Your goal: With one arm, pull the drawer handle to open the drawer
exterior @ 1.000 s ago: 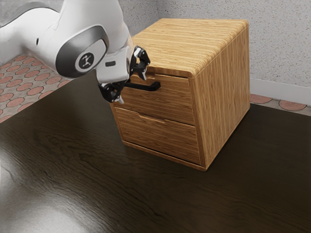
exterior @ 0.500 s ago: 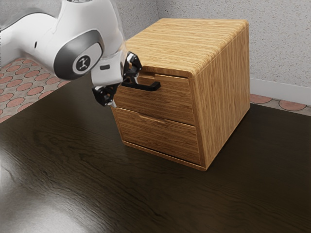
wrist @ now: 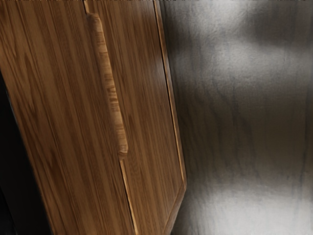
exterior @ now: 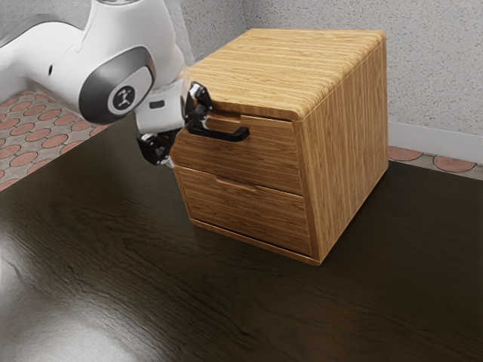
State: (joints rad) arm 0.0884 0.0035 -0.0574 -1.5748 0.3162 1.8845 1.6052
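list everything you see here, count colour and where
cabinet: one, light wood, on the table by the wall
drawers: two, light wood, top drawer above lower drawer in the cabinet's front
handle: one, black, on the top drawer
table: one, dark brown, under the cabinet
floor: reddish tiles, beyond the table
wall: grey, behind the cabinet
arm: one, white and grey, exterior view's upper left
jaws: one pair, black, open by the handle's end nearest the arm

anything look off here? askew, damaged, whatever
Nothing is spilled or damaged. One oddity: the gripper is by the black handle's end toward the exterior view's left, not mid-bar, so it looks off-centre. The upper drawer looks square in the cabinet, and the lower drawer sits flush.
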